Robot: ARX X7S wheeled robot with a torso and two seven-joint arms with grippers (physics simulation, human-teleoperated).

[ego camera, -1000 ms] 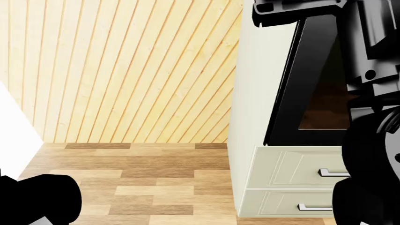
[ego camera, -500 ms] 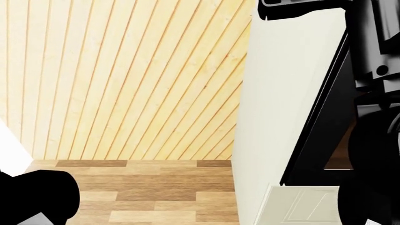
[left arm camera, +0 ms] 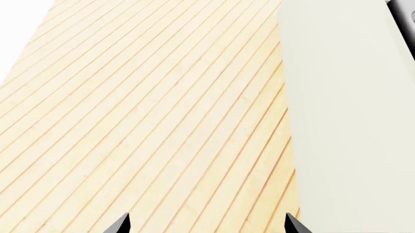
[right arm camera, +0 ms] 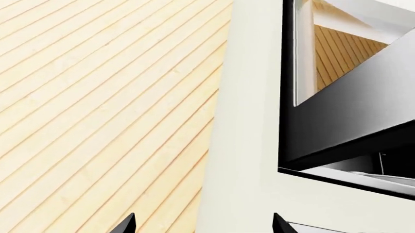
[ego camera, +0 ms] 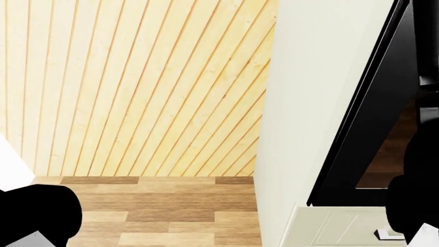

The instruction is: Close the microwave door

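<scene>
1. head view: cabinet side panel (ego camera: pixel 315 103), pale cream, rises through the middle of the frame. past its front edge the black microwave door (ego camera: pixel 373 134) shows at a steep slant, with a brownish glass pane low in it. below the door sits a cream drawer front (ego camera: pixel 336 226) with a metal handle (ego camera: pixel 387 235) at its lower right corner. the wood plank wall (ego camera: pixel 137 87) fills the space beside the cabinet, meeting the parquet floor (ego camera: pixel 164 211) beneath. a black piece of the left arm (ego camera: pixel 38 213) bulges at the lower left corner of the frame, and a black part of the right arm (ego camera: pixel 420 200) covers the lower right edge. neither end effector shows here.

2. left wrist view: two dark fingertips (left arm camera: pixel 120 224) of the left end effector (left arm camera: pixel 206 226) poke in, standing apart with nothing between them. they face the plank wall (left arm camera: pixel 143 121) and the cream cabinet panel (left arm camera: pixel 350 116).

3. right wrist view: fingertips (right arm camera: pixel 125 224) of the right end effector (right arm camera: pixel 204 225) are likewise spread and empty, aimed at the cabinet's front edge (right arm camera: pixel 250 116). just beyond that edge the microwave door (right arm camera: pixel 350 116) stands ajar, swung out from the cavity, with a pale inner wall visible behind it.
</scene>
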